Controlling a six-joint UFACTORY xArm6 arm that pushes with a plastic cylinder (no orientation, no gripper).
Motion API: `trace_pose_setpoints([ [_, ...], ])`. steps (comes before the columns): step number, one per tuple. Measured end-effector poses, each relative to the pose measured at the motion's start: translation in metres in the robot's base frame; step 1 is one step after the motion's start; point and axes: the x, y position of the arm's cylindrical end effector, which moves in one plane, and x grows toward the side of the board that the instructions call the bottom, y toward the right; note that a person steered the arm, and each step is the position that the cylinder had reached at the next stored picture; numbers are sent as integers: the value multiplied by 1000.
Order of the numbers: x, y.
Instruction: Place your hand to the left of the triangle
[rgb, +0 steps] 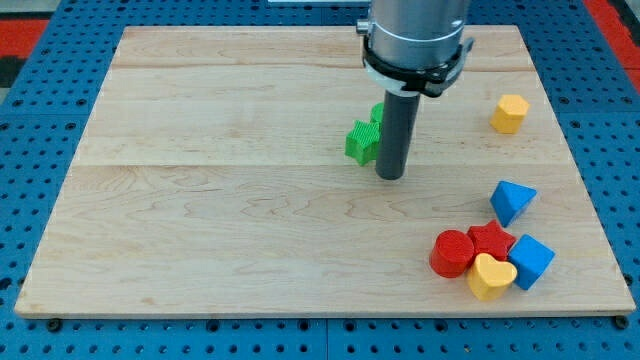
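— Where has the rod ended up?

— My tip rests on the wooden desk near the middle, just right of a green block, touching it or very nearly. The rod covers part of that block, so I can't make out its full shape; it looks star-like.

— Is there a hand, open or clenched?

— No hand at all, just a straight dark rod under a grey collar. It holds nothing; it can only push.

— And the triangle?

— The blue triangle sits well to the view's right of the tip, alone, slightly lower in the view. So the tip is on its left side, but well apart from it.

— Anything else on the desk?

— A yellow hexagon-like block near the right edge, higher up. Below the triangle, a tight cluster: red cylinder, red star, yellow heart and a blue cube, all touching or nearly so.
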Motion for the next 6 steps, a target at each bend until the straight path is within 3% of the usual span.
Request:
trace_pose_setpoints([
  [2,24,-25],
  [4,35,0],
  [6,17,13],
])
